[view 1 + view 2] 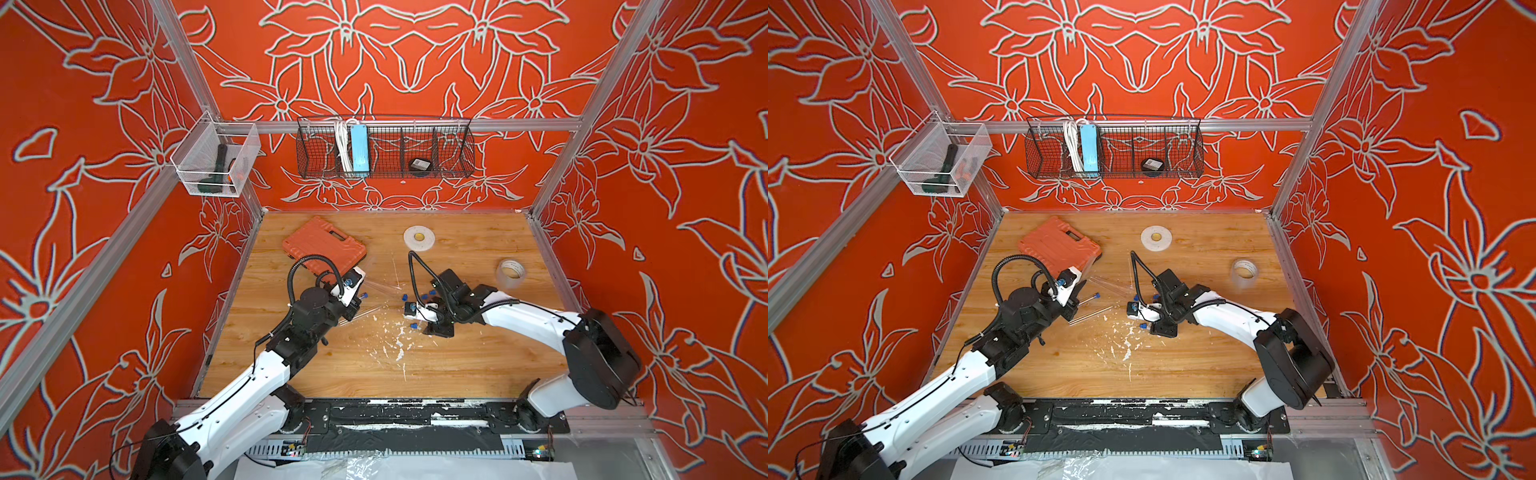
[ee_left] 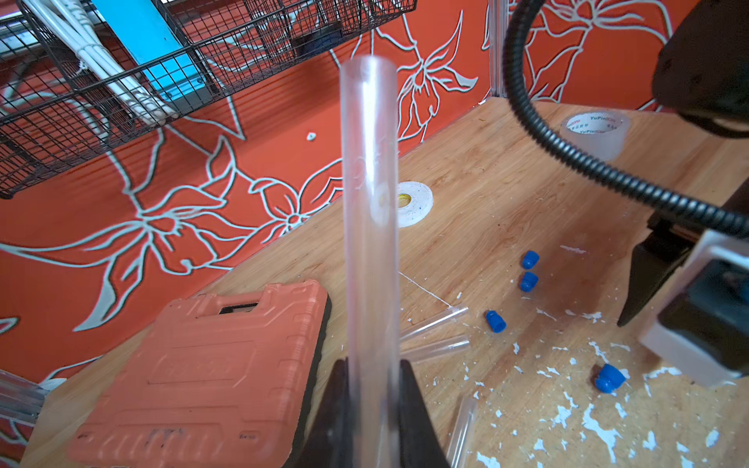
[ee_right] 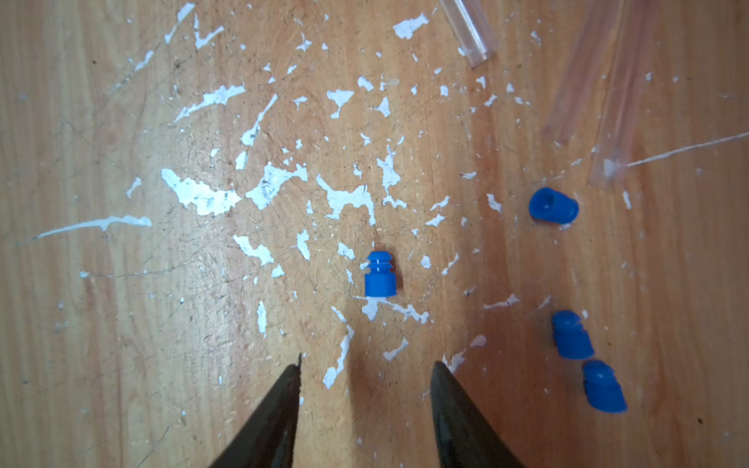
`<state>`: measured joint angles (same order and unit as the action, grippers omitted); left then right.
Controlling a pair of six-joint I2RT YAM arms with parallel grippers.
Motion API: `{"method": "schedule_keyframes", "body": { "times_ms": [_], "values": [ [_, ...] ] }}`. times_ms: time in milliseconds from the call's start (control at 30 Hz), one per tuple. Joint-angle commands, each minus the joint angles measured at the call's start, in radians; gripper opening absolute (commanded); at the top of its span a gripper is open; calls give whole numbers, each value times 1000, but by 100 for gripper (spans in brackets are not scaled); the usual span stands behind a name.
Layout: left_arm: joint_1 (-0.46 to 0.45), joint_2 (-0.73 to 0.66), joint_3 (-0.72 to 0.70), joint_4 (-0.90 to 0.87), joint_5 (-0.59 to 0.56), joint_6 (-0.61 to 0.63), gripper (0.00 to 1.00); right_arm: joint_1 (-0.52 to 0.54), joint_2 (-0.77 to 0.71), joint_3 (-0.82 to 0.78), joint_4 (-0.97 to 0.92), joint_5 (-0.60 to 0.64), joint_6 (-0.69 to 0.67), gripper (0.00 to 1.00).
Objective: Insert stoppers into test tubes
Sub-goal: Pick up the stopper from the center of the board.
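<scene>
Lying stopper (image 3: pixel 379 274) just beyond right tool (image 3: pixel 367 362)

1 clear test tube (image 2: pixel 371 243) gripped at its base; 4 blue stoppers (image 3: pixel 380 274) lie loose.

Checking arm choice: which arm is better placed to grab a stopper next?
Right. The right gripper is open with a loose stopper lying just ahead of its jaws; the left gripper is shut on a test tube.

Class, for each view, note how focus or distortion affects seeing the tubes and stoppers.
Left wrist: the held test tube looms large and see-through. Right wrist: the central stopper is crisp; tubes at the edge look smeared. Both top views: wide-angle stretch; table tubes barely visible.
</scene>
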<state>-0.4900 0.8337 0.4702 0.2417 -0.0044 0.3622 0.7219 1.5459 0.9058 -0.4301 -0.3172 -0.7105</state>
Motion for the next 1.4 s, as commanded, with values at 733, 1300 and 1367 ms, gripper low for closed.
{"method": "schedule_keyframes", "body": {
  "times_ms": [733, 1300, 1367],
  "values": [
    [-1, -19, -3, 19, -5, 9, 0, 42, 227, 176, -103, 59, -66, 37],
    [0, -30, -8, 24, -2, 18, 0, 48, 274, 203, -118, 69, -61, 30],
    [-1, -31, -8, 24, -3, 20, 0, 48, 278, 204, -123, 75, -63, 28]
  ]
}}
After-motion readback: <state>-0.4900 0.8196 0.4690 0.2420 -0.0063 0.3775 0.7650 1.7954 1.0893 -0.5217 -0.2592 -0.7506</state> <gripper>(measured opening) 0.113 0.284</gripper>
